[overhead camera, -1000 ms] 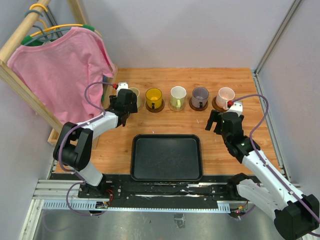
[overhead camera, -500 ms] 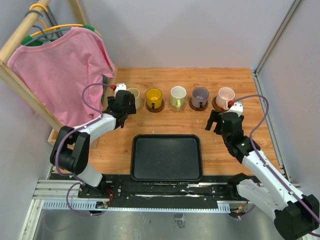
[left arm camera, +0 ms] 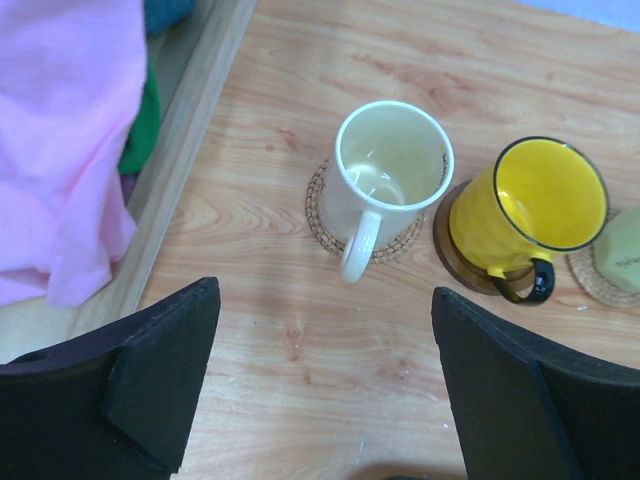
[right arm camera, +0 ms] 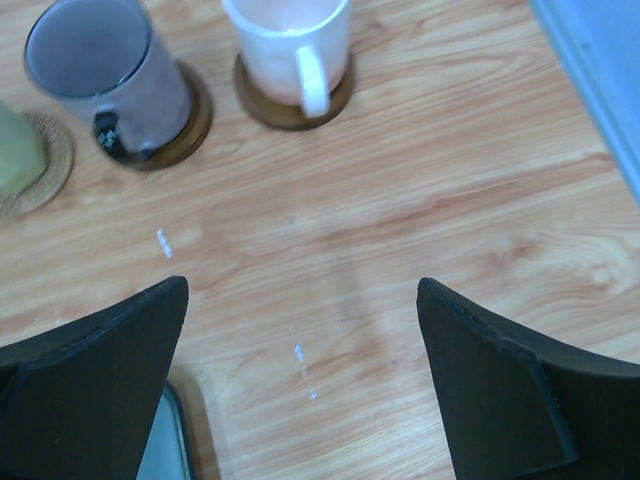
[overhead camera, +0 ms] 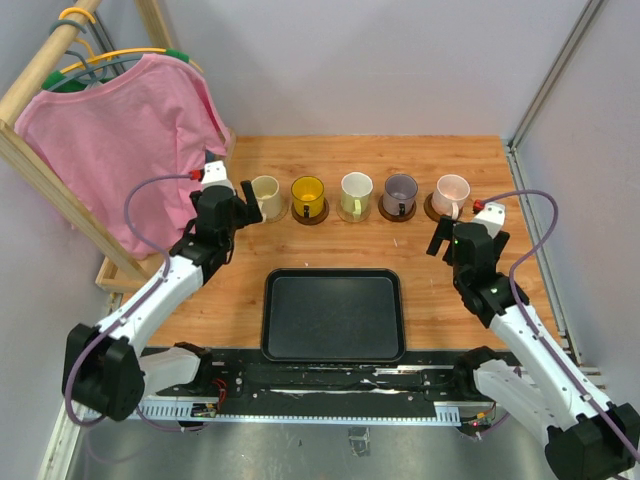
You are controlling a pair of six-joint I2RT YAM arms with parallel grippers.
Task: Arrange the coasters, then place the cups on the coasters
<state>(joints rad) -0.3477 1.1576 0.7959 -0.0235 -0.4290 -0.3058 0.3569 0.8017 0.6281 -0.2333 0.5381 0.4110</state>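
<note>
A black rectangular tray (overhead camera: 333,314) lies nearest on the wooden desk (overhead camera: 440,300). Beyond it, the left hand (left arm camera: 325,300) and right hand (right arm camera: 300,290) hang wide open, holding nothing. Farther back, five glossy cups stand upright in a left-to-right row, handles nearward. The cream cup (left arm camera: 390,165) and whitish-green cup (overhead camera: 356,192) sit on woven tan coasters (left arm camera: 325,215). The yellow cup (left arm camera: 530,205), greyish-purple cup (right arm camera: 105,75) and pink cup (right arm camera: 290,40) sit on dark brown coasters (right arm camera: 270,108).

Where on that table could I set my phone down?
The wood strip behind the row of cups is bare, as is the black tray and the wood between tray and cups. The cup row itself is tight, and the left gripper crowds its left end by the pink shirt.
</note>
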